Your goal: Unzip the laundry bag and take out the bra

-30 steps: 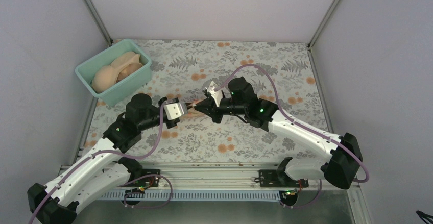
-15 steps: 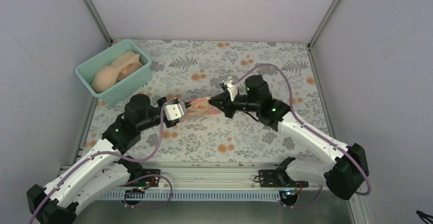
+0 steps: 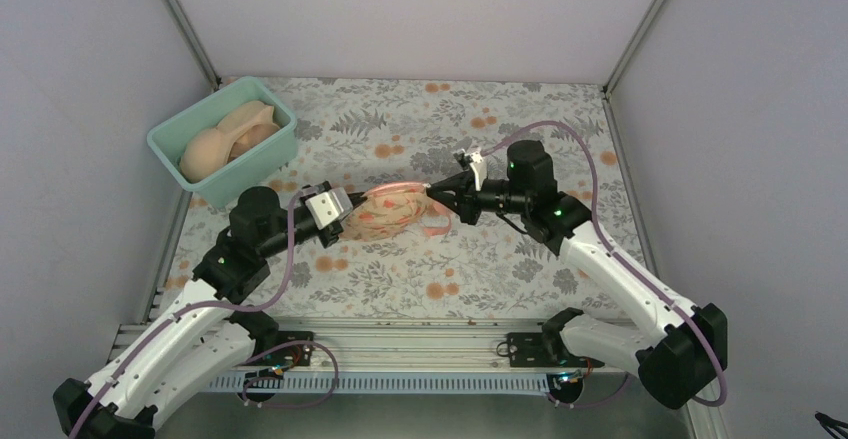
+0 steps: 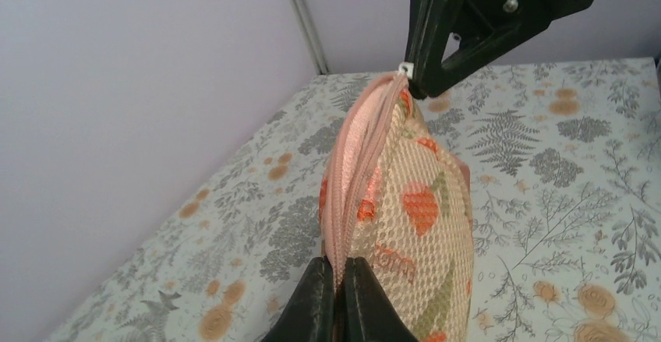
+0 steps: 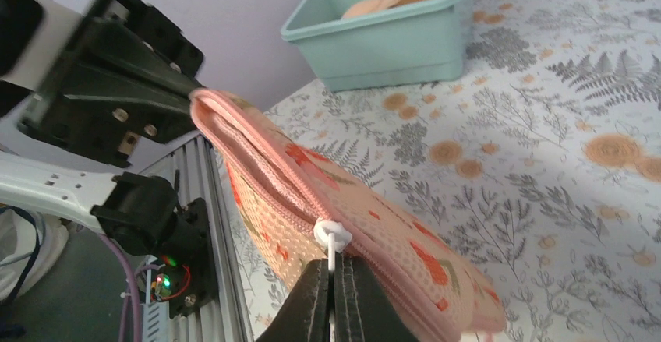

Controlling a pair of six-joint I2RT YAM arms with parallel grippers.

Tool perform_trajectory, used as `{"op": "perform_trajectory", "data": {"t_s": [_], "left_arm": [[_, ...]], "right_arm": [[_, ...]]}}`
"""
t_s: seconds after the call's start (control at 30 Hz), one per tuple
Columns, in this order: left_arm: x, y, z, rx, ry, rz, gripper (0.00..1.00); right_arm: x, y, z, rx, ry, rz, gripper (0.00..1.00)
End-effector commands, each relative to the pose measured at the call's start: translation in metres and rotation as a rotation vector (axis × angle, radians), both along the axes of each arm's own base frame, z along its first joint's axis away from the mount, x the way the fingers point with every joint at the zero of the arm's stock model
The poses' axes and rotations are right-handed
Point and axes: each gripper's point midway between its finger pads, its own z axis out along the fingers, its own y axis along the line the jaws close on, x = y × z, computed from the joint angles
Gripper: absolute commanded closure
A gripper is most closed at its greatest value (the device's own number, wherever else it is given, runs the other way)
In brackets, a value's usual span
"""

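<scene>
From above, the oval pale pink mesh laundry bag with orange floral print (image 3: 392,213) hangs stretched between the two arms over the middle of the leaf-and-flower patterned tablecloth (image 3: 500,259). The left gripper (image 3: 345,221) has its jaws clamped on the bag's left end. The right gripper (image 3: 438,191) meets the bag at its upper right end, and a loose pink strip (image 3: 436,228) trails from the bag just near of it. A teal plastic tub (image 3: 163,141) sits at the far left, well apart from the bag, with pale peach bras (image 3: 226,135) lying in it.

In the left wrist view, the jaws are pressed together on the pink zip trim (image 4: 348,172) at the bag's near end. The trim runs upward and away, parted into two edges, to a small white zip pull (image 4: 404,68). The black fingers of the right gripper touch that pull at the bag's far end.

In the right wrist view, the jaws are pinched together on the white pull, which stands up from the zip line. The bag slants up to the left, where the left gripper holds its end. The tub stands beyond on the cloth. Through the mesh I cannot make out what lies inside the bag.
</scene>
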Motion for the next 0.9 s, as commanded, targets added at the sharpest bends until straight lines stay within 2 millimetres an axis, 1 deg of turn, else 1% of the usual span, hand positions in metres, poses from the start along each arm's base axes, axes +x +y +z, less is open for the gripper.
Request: {"op": "perform_trajectory", "data": {"t_s": [0.0,0.03,0.07,0.13,0.2,0.3,0.33,0.4,0.47,0.5,0.57,0.63,0.73,0.8,0.83,0.87], "left_arm": [[-0.002,0.001,-0.015,-0.074,0.088,0.000,0.97],[-0.003,0.000,-0.020,-0.077,0.107,-0.005,0.93],[-0.005,-0.001,-0.023,-0.074,0.115,-0.018,0.86],[-0.011,-0.003,-0.028,-0.051,0.111,-0.053,0.75],[-0.012,-0.004,-0.027,-0.028,0.096,-0.068,0.60],[-0.015,-0.006,-0.015,-0.017,0.084,-0.092,0.36],[-0.016,-0.007,-0.011,-0.015,0.085,-0.105,0.31],[-0.018,-0.010,-0.008,-0.014,0.118,-0.120,0.24],[-0.017,-0.013,-0.011,-0.012,0.157,-0.118,0.23],[-0.015,-0.013,-0.014,-0.010,0.172,-0.108,0.24],[-0.008,-0.011,-0.016,-0.004,0.168,-0.072,0.33],[-0.003,-0.009,-0.014,0.008,0.139,-0.048,0.48],[-0.001,-0.006,-0.014,0.041,0.095,-0.041,0.70],[-0.002,-0.006,-0.014,0.053,0.075,-0.046,0.82],[-0.003,-0.006,-0.014,0.058,0.067,-0.050,0.90],[-0.003,-0.006,-0.015,0.060,0.062,-0.052,0.94]], "right_arm": [[-0.010,0.016,0.033,0.069,-0.034,0.080,0.96],[-0.010,0.020,0.034,0.070,-0.032,0.085,0.96],[-0.011,0.025,0.035,0.068,-0.033,0.092,0.96],[-0.014,0.034,0.033,0.059,-0.028,0.110,0.96],[-0.016,0.043,0.030,0.047,-0.021,0.123,0.96],[-0.021,0.056,0.027,0.028,-0.011,0.142,0.96],[-0.022,0.061,0.027,0.027,-0.011,0.149,0.96],[-0.024,0.069,0.029,0.033,-0.017,0.161,0.96],[-0.027,0.075,0.030,0.034,-0.022,0.180,0.96],[-0.028,0.078,0.029,0.031,-0.025,0.192,0.96],[-0.029,0.082,0.028,0.024,-0.029,0.209,0.96],[-0.030,0.084,0.027,0.018,-0.031,0.219,0.96],[-0.031,0.083,0.024,0.009,-0.032,0.226,0.96],[-0.032,0.082,0.023,0.006,-0.035,0.228,0.96],[-0.033,0.082,0.024,0.008,-0.039,0.231,0.96],[-0.033,0.081,0.024,0.008,-0.041,0.231,0.96]]}}
